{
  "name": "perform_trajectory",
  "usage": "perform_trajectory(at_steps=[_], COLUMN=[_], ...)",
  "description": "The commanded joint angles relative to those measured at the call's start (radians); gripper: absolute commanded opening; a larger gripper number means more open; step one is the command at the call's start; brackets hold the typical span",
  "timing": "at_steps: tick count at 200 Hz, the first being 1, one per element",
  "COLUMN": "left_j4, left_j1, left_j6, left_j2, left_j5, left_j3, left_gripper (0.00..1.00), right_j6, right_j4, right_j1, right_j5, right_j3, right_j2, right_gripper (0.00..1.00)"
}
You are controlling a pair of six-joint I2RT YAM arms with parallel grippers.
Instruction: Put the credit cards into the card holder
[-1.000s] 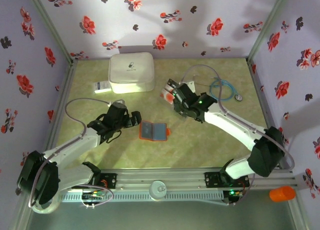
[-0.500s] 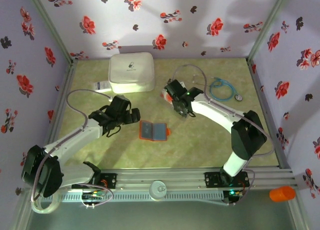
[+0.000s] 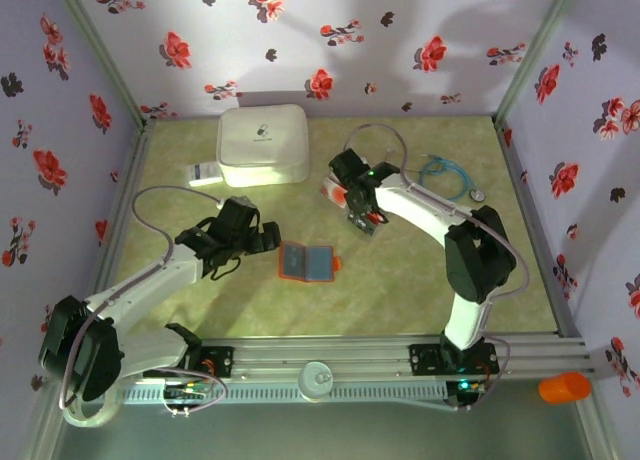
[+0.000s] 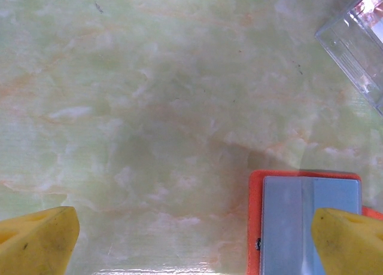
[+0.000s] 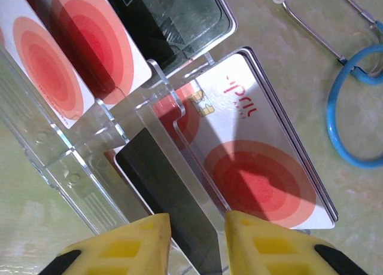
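Right wrist: right hand (image 5: 197, 239) is set to pinch a thin, stiff, likely slippery credit card (image 5: 157, 185) by its upright edge; left hand (image 4: 194, 239) gapes open.

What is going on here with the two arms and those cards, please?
The right fingers sit either side of a dark credit card standing in the clear stand; they have not pinched it yet. Other credit cards rest in and beside that stand. The left fingers are wide open, holding nothing, and hover by the card holder, which lies open on the table.
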Motion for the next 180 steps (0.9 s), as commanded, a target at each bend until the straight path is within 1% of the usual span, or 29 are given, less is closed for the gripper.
perform_trajectory(at_steps=[1, 37, 101, 140, 161, 180], left_j4=[0.021, 0.03, 0.044, 0.056, 0.065, 0.067], left_j1=[0.005, 0.004, 0.005, 0.005, 0.005, 0.004], left_j6=[-0.014, -0.02, -0.022, -0.025, -0.026, -0.024], left_j2=[-0.007, 0.0, 0.013, 0.028, 0.038, 0.045], left_j5=[0.021, 0.03, 0.04, 0.046, 0.052, 0.056], left_j3=[-0.01, -0.015, -0.013, -0.011, -0.01, -0.008], left_gripper=[1.0, 1.0, 1.0, 1.0, 1.0, 1.0], right_j6=[-0.024, -0.032, -0.038, -0.025, -0.021, -0.023], right_j4=[-0.036, -0.043, -0.059, -0.058, -0.059, -0.06], right_j1=[-0.014, -0.023, -0.023, -0.022, -0.02, -0.019], right_j5=[-0.012, -0.013, -0.056, -0.086, -0.096, -0.096], right_j3=[0.028, 0.04, 0.039, 0.021, 0.016, 0.015], right_j2=[0.033, 0.057, 0.03, -0.023, -0.039, -0.036], right_gripper=[0.28, 0.23, 0.21, 0.31, 0.34, 0.35])
